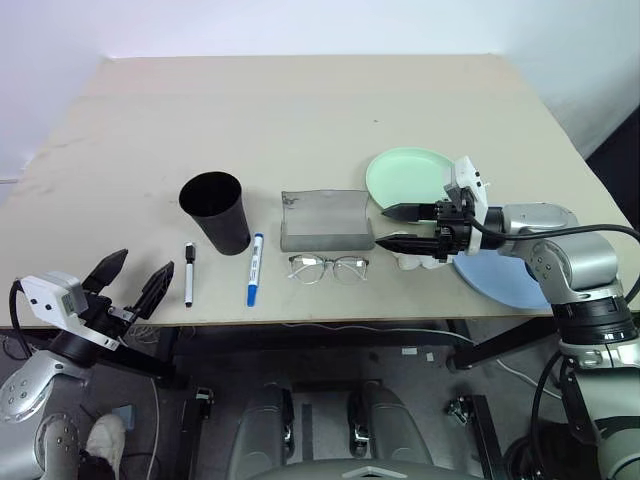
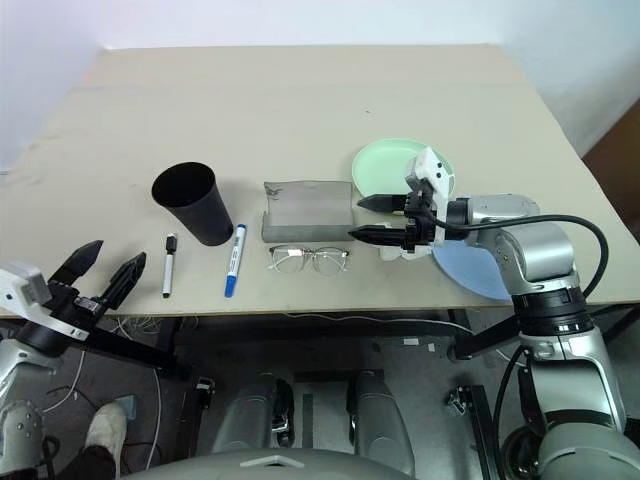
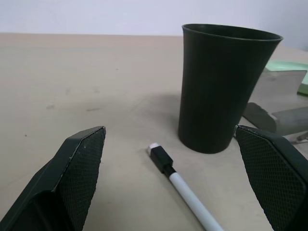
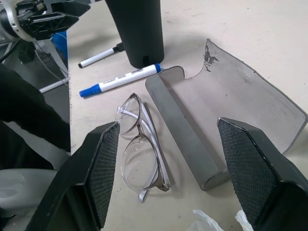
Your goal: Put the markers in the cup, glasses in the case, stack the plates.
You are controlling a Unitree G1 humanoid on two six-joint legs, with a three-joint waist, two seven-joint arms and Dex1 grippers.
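Beige table (image 1: 300,110); crumpled white tissue (image 1: 412,262) beside the plates.

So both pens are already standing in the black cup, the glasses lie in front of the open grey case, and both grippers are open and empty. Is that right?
Not quite. The black-capped marker and blue-capped marker lie flat on the table beside the cup, not in it, as the left eye view shows. The rest holds: the glasses lie in front of the open case, and the left gripper and right gripper are open and empty.

Counted two markers: a black-capped one (image 1: 188,274) and a blue-capped one (image 1: 254,269). Two plates: mint green (image 1: 400,175) and light blue (image 1: 505,285). One black cup (image 1: 216,212), one grey case (image 1: 324,220), one pair of glasses (image 1: 328,267), one crumpled white tissue (image 4: 204,221).
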